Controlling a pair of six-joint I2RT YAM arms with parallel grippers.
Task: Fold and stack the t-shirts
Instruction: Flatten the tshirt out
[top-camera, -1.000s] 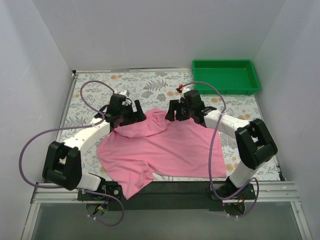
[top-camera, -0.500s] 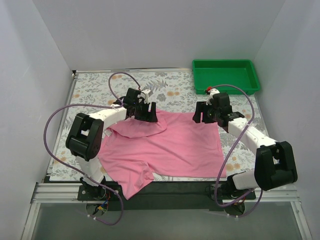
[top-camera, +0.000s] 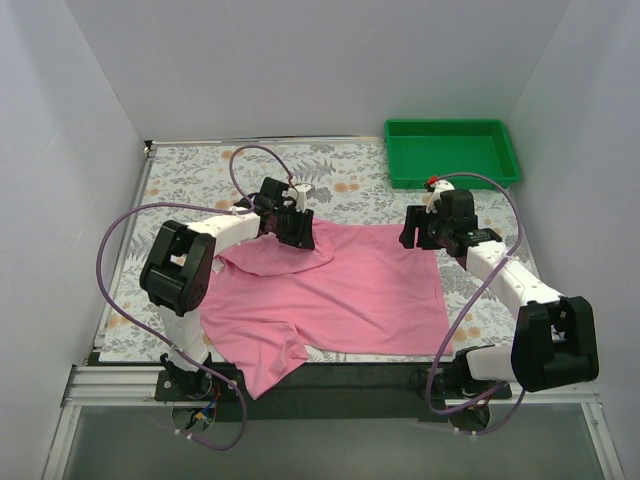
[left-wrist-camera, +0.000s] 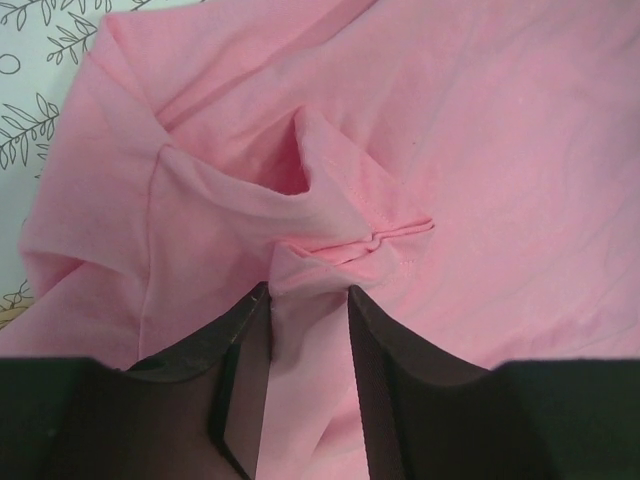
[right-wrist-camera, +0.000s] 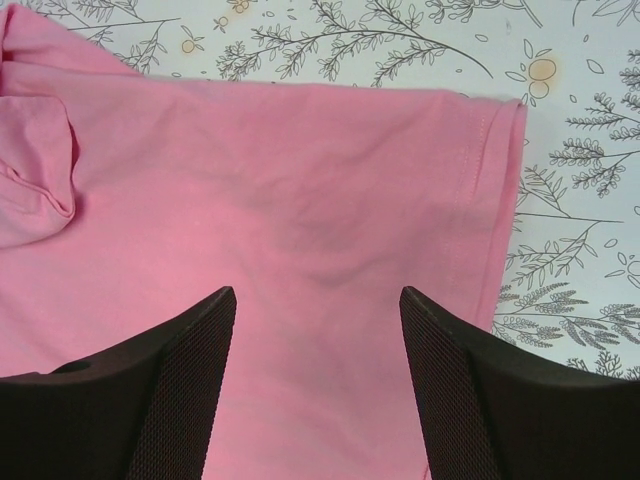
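Pinching a raised pleat of the pink t-shirt (left-wrist-camera: 480, 140) with the left gripper (left-wrist-camera: 307, 295), pressing a finger against each side of the fabric ridge. Gripping at the garment's bunched far-left corner, with the bulk of the cloth spreading away toward 5 o'clock in the overhead view.

Hovering with the right gripper (right-wrist-camera: 316, 295) partly open and grasping nothing, just above the flat far-right corner, looking down on the stitched hem (right-wrist-camera: 495, 180) at 1 o'clock in the wrist view. Lying from that gripper toward 7 o'clock, going by the overhead view.

Stretching, roughly, along a long axis from 8 o'clock to 2 o'clock across the floral table cover (top-camera: 190, 170), and drooping over the near table edge at 7 o'clock. Standing about equally near with both arms, one at each far corner. Likely needing the right gripper to drop and clamp its corner before any shared pull.

Leaving bare cover at 12 o'clock beyond the far edge of the cloth, and more at 3 o'clock past the right hem. Sitting well apart from the green plastic tray (top-camera: 450, 150), at 1 o'clock of the right gripper. Risking, in a pull toward 6 o'clock, more cloth sliding off the near table edge. Favouring a lift and fold kept within the cover.
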